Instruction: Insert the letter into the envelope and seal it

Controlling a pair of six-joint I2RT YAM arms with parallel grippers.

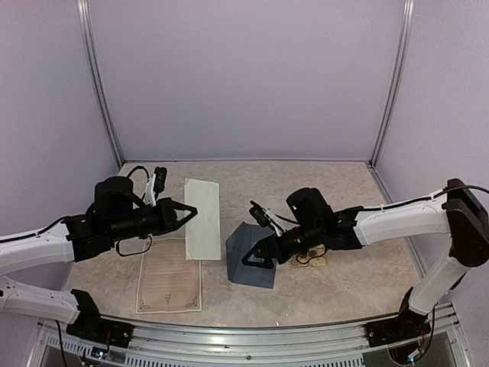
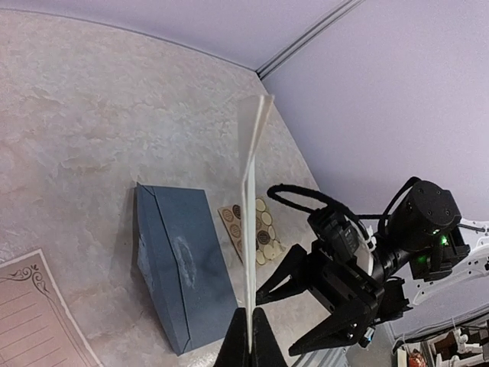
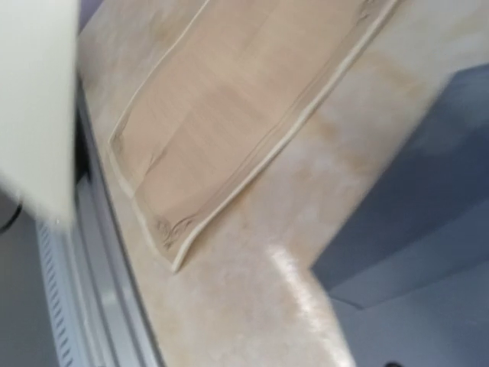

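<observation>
Left gripper (image 1: 189,210) is clamped on the thin cream folded letter (image 1: 202,218), edge-on in the wrist view. Matte slate-blue envelope (image 2: 179,260) lies mid-table. Right gripper (image 1: 256,260) has fingers apart at its right edge. Round stickers (image 2: 256,225) are partly hidden. Right wrist view is blurred.

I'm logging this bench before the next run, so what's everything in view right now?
envelope: one, slate-blue, lying mid-table between the arms
folded sheet: one, cream-white, held up off the table on the left
bordered sheet: one, tan with an ornate border, flat near the front left
sticker sheet: one, pale with round stickers, just right of the envelope, partly under the right arm
table: one, beige marbled top
left arm: one, black and white, jaws shut on the folded sheet
right arm: one, black and white, jaws open by the envelope
</observation>
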